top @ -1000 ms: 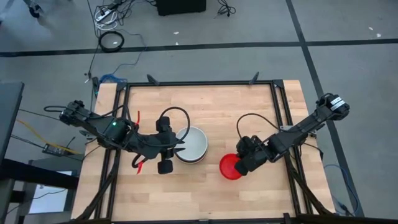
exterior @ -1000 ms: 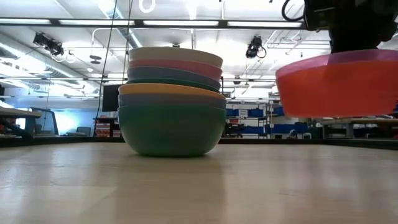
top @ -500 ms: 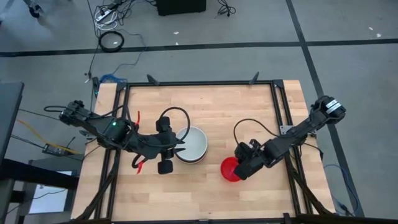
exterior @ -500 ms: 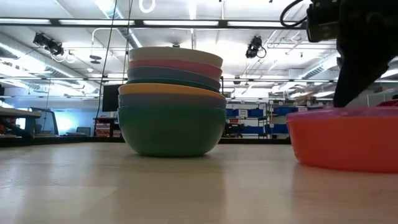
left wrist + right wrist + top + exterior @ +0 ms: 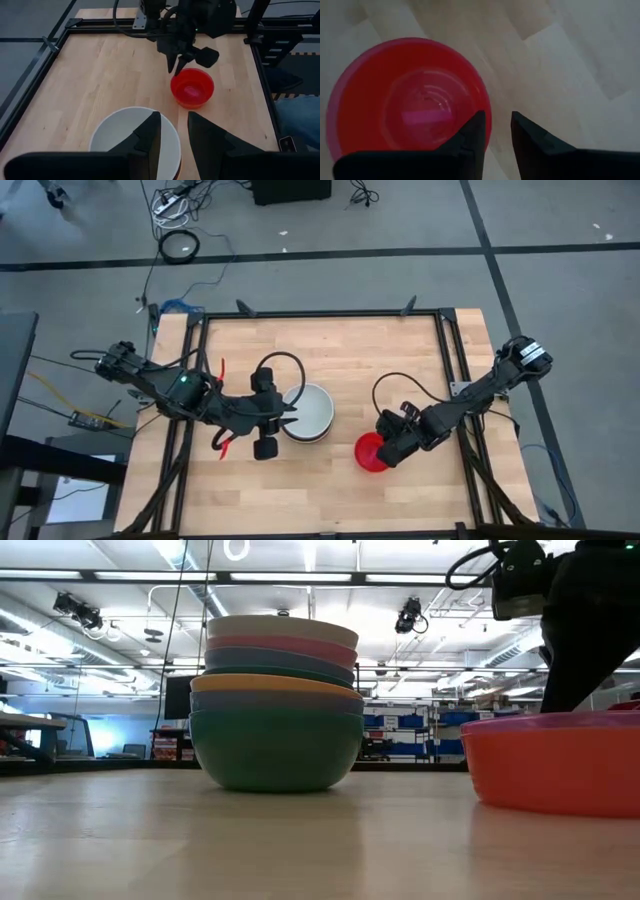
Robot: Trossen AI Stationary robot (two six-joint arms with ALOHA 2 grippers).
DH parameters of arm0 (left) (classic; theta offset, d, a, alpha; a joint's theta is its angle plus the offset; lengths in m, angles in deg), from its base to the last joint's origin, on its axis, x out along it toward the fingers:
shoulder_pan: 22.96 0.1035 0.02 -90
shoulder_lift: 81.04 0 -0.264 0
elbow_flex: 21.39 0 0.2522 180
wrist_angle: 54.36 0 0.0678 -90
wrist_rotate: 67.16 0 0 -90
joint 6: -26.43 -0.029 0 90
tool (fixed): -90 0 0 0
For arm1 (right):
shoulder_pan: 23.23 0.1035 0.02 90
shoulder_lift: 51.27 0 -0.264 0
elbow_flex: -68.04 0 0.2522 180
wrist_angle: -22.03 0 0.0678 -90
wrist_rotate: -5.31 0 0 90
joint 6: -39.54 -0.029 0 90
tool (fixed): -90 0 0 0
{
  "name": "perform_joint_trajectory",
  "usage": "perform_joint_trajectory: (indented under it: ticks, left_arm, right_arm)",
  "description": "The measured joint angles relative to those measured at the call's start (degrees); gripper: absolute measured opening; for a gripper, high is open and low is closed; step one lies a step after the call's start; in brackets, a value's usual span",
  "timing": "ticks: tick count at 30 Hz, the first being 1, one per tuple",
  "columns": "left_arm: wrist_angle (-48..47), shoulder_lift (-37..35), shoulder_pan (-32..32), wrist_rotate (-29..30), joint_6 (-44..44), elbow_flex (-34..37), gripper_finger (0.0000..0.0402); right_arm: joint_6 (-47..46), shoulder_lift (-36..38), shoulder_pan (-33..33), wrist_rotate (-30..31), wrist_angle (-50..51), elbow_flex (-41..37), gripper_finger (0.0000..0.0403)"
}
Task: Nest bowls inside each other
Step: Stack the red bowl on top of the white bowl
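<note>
A stack of nested bowls point(image 5: 312, 412) stands at the table's middle, with a white bowl point(image 5: 125, 135) on top and a teal one point(image 5: 275, 745) at the bottom. My left gripper point(image 5: 174, 125) hangs open above the stack's rim, touching nothing. The small red bowl point(image 5: 366, 452) rests on its base on the wood, to the right of the stack. My right gripper point(image 5: 497, 125) stands open over the red bowl's right rim, pointing steeply down. My right gripper comes from above at the red bowl's rim point(image 5: 489, 112), on the side away from the stack, with one finger point(image 5: 472, 132) inside the bowl and the other point(image 5: 525, 132) outside. I cannot tell whether a finger touches the rim. The bowl stands upright on the table.
A black metal frame point(image 5: 448, 360) runs round the wooden tabletop. Bare wood lies along the far half point(image 5: 330, 345) and the near edge point(image 5: 320, 500). Cables loop over both arms.
My right gripper has gone down and a little toward the table's near edge with the red bowl. The bowl hung clear of the wood a second ago and now stands on the table.
</note>
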Motion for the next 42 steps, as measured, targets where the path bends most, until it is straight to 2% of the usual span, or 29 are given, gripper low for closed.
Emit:
perform_joint_trajectory:
  ticks: [9, 18, 21, 30, 42]
  left_arm:
    - [0.0, 0.0, 0.0, 0.0, 0.0, 0.0, 0.0106]
    - [0.0, 0.0, 0.0, 0.0, 0.0, 0.0, 0.0106]
    - [0.0, 0.0, 0.0, 0.0, -0.1, 0.0, 0.0106]
    - [0.0, 0.0, 0.0, 0.0, -0.1, 0.0, 0.0106]
    - [0.0, 0.0, 0.0, 0.0, -0.1, 0.0, 0.0106]
  right_arm:
    - [0.3, -0.4, -0.5, -0.8, -0.1, 0.0, 0.0113]
    - [0.5, -2.1, -0.9, -2.4, -0.5, 0.0, 0.0115]
    - [0.5, -2.1, -1.1, -2.6, -0.6, 0.0, 0.01]
    - [1.0, -2.1, -1.3, -3.5, -0.7, 0.0, 0.001]
    - [0.5, -2.0, -1.3, -4.6, -1.9, 0.0, 0.0001]
